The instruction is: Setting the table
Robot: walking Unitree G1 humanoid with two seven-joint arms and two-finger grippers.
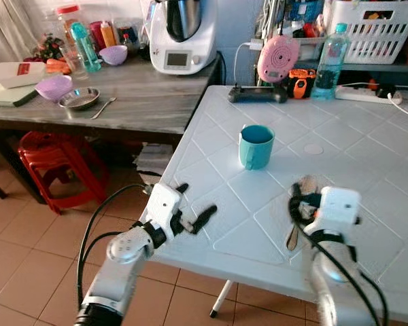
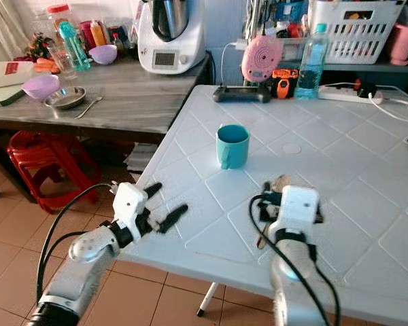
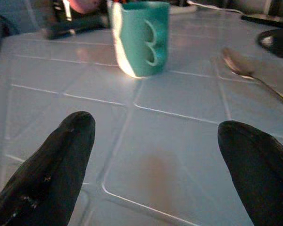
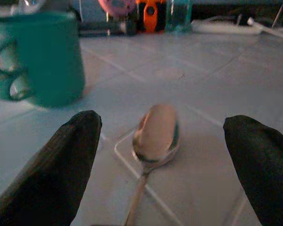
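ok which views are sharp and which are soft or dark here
Both eye views are bright and fairly sharp: the teal mug on the white table reads cleanly. The left wrist view is dimmer, with the black fingers fairly sharp and the mug softer. The right wrist view is dark and soft; the spoon and mug are both fuzzy.

Left silver arm bent forward, its two-fingered black left gripper (image 1: 195, 204) low at the near edge, fingers (image 3: 61, 155) spread wide apart. Right silver arm reaches straight ahead; black-fingered right gripper (image 4: 162, 160) also low, fingers (image 4: 254, 160) parted wide, holding nothing.
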